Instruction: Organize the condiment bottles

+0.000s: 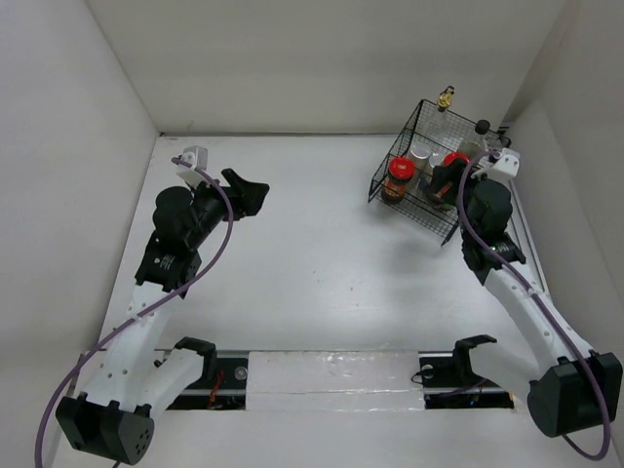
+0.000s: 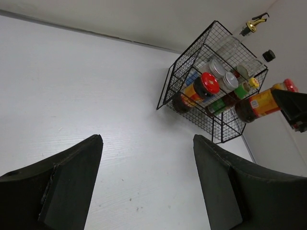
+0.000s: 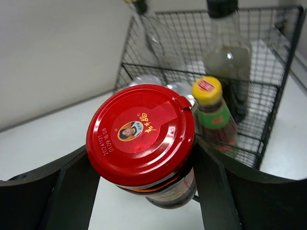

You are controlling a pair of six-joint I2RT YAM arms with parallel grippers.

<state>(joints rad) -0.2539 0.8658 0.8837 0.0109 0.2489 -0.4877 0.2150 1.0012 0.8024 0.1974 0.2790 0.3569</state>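
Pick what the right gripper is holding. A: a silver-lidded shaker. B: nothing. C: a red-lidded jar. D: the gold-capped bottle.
C: in the right wrist view the right gripper has a finger on either side of the red-lidded jar.

right gripper point(image 3: 144, 189) | clamps red-lidded jar point(image 3: 140, 132) (lid up) | yellow-capped bottle point(image 3: 213, 112) behind, apparently inside basket point(image 3: 177, 43)

Black wire basket point(image 1: 402, 136) stands far right on the table point(image 1: 312, 263).
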